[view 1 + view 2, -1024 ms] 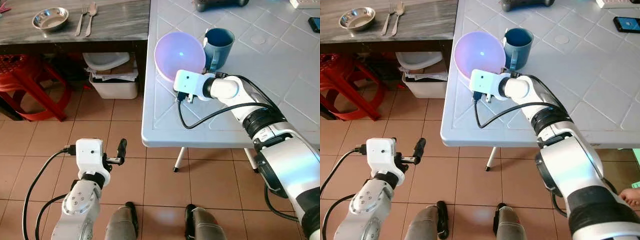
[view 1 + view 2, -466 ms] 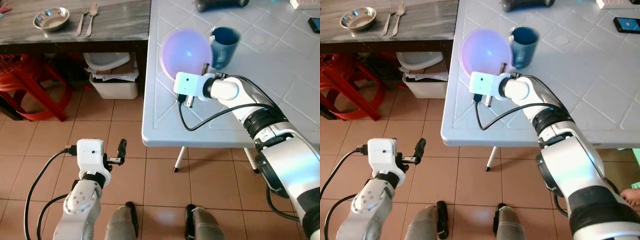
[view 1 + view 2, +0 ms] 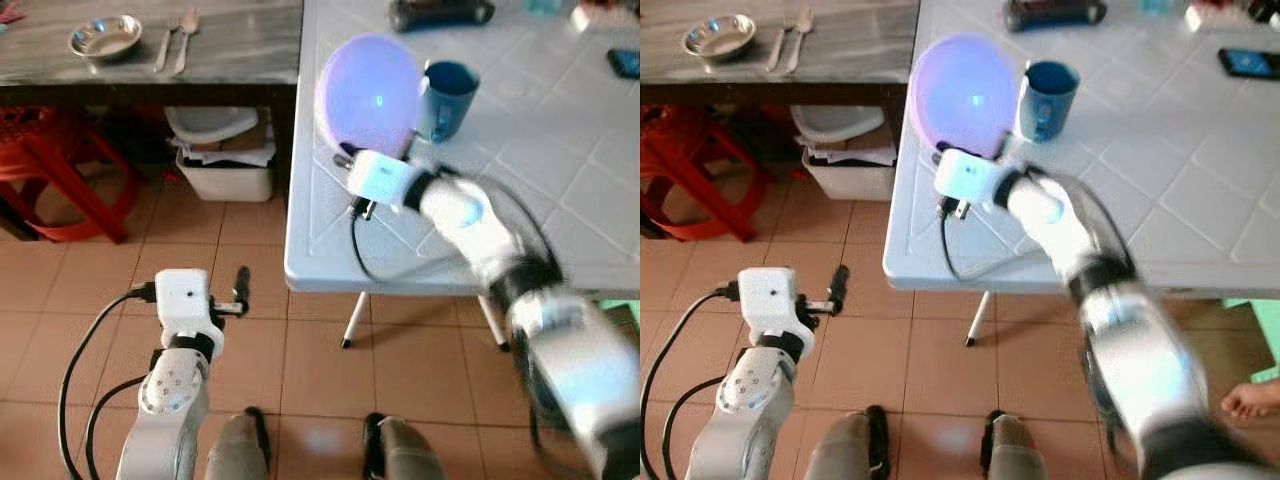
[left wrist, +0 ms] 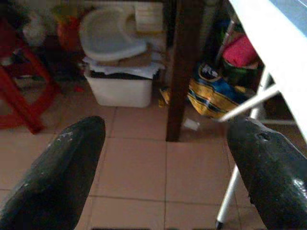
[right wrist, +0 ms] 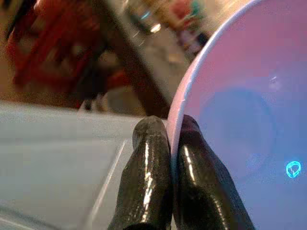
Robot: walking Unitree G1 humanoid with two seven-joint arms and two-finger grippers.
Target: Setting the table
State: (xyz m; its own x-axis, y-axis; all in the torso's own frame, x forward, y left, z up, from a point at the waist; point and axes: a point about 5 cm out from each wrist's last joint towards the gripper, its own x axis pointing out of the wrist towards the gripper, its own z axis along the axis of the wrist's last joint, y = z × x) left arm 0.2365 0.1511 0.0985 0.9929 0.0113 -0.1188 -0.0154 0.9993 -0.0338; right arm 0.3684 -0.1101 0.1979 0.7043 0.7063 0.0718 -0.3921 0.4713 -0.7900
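A pale purple bowl [image 3: 367, 92] is held tilted on edge above the near left part of the white table [image 3: 560, 190]. My right gripper [image 5: 171, 143] is shut on the bowl's rim [image 5: 178, 115], one finger on each side. A blue mug [image 3: 447, 95] stands on the table just right of the bowl. My left gripper [image 3: 240, 290] hangs low over the tiled floor, left of the white table, open with nothing between its fingers [image 4: 67, 167]. On the dark table [image 3: 230, 50] at the far left lie a steel bowl [image 3: 104, 36], a fork [image 3: 164, 42] and a spoon [image 3: 186, 35].
Under the dark table stand a white bin [image 3: 225, 170] with a lid on top and a red stool [image 3: 50, 170]. A black device [image 3: 440, 13] and a phone [image 3: 625, 62] lie at the back of the white table. My feet [image 3: 310, 450] are on the floor tiles.
My right arm has lifted the purple bowl higher and tilted it more upright, away from the mug. The view has shifted slightly and the right arm is blurred.
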